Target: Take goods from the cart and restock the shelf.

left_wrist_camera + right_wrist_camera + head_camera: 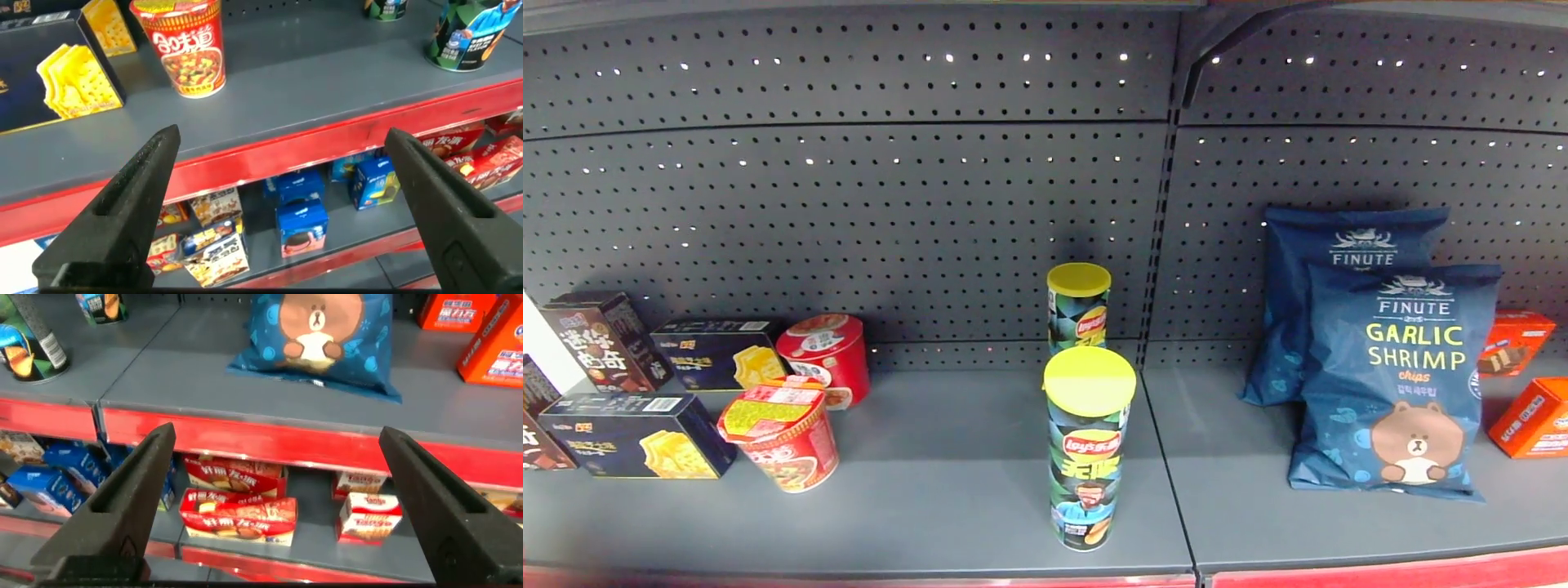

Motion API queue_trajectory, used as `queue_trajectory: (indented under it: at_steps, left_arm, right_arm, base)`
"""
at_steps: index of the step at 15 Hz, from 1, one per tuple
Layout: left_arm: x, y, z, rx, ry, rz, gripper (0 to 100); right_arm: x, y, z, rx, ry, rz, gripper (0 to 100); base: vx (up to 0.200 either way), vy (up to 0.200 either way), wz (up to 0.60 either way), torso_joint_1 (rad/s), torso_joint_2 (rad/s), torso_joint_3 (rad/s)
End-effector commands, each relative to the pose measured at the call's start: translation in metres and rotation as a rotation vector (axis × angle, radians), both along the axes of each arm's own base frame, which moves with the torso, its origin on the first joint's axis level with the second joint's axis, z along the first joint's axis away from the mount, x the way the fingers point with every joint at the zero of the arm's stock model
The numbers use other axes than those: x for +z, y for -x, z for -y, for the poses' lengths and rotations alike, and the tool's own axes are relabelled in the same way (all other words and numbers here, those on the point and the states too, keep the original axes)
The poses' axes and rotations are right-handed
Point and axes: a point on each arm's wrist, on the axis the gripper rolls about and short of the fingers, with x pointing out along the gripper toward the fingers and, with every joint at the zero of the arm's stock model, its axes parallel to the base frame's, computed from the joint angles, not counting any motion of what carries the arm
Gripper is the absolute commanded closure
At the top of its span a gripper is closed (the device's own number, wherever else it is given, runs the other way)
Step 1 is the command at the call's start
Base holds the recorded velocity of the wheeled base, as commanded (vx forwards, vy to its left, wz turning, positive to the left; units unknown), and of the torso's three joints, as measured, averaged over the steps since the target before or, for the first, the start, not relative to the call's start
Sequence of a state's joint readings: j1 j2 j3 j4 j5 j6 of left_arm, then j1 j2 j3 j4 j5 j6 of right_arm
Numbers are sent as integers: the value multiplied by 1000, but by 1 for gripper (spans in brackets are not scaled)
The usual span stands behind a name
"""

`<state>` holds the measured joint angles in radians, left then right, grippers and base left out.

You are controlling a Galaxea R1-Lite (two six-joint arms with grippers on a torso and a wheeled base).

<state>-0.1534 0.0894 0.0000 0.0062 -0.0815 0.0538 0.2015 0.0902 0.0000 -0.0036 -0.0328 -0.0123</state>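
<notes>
While the left gripper (278, 163) and right gripper (278, 449) hang with fingers spread and empty, the front chip canister (1089, 449) stands upright on the shelf (947, 490). A 2nd canister (1078, 306) stands just behind it, 2 noodle cups (780, 445) well to its left, 2 shrimp chip bags (1401, 380) to its right.

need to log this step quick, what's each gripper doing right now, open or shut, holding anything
Left gripper: open, holding nothing.
Right gripper: open, holding nothing.
</notes>
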Motion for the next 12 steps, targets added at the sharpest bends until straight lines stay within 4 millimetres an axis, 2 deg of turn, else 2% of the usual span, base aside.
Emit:
queue_trajectory:
  at_steps: [1,12]
  left_arm:
    - [0,0,0,0,1,-3,0]
    - [0,0,0,-2,-4,0,0]
  right_arm:
    - [0,0,0,3,1,-4,0]
    - [0,0,0,3,1,-4,0]
  base:
    - [0,0,0,0,0,0]
    - [0,0,0,0,0,0]
